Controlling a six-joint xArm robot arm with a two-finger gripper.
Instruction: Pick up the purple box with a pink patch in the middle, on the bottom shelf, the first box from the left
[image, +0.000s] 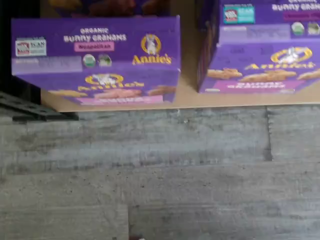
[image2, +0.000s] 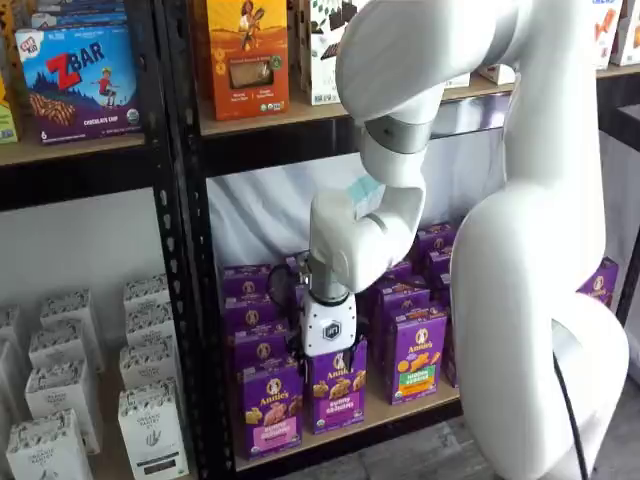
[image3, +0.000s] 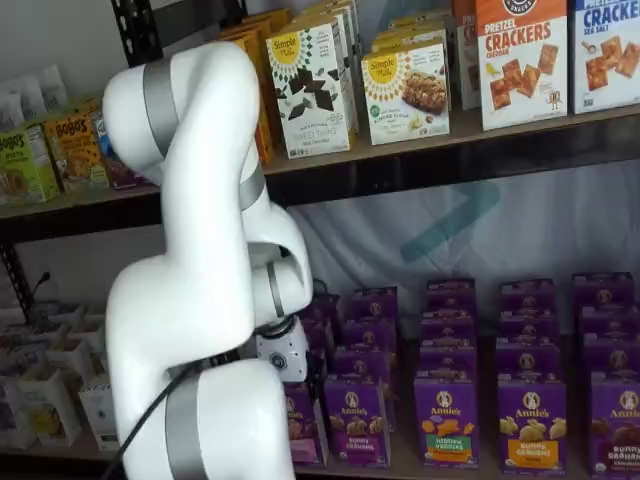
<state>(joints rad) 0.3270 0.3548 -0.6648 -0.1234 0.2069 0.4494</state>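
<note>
Purple box (image2: 272, 408): stands upright at the front of the bottom shelf (image2: 400, 408), leftmost of the front row, pink band low on its face. From the wrist view, the same box (image: 97, 60) shows its top panel, with a pink label, and part of its front, close to the shelf's front lip.

Neighbour: a second purple box (image2: 337, 388) just beside it, darker magenta band, a narrow strip of bare shelf between them in the wrist view.

Gripper (image2: 330, 362): white body hangs in front of the front row, low over the two boxes. Fingers barely distinguishable against the cartons; I cannot see a gap myself, but they appear set at their widest, with nothing in them.

Risks, as I judge them:
- Wrong pick. The gripper sits nearer the neighbour than the target in a shelf view; a straight descent could close on the magenta-banded box.
- Knock-over. Wide fingers lowered into the slim gap could nudge either carton backward or topple one.
- Post contact. The black rack post (image2: 185, 300) stands just beside the target, limiting room on that side.
- Crushing. Thin cardboard may buckle under a hard squeeze.
</note>
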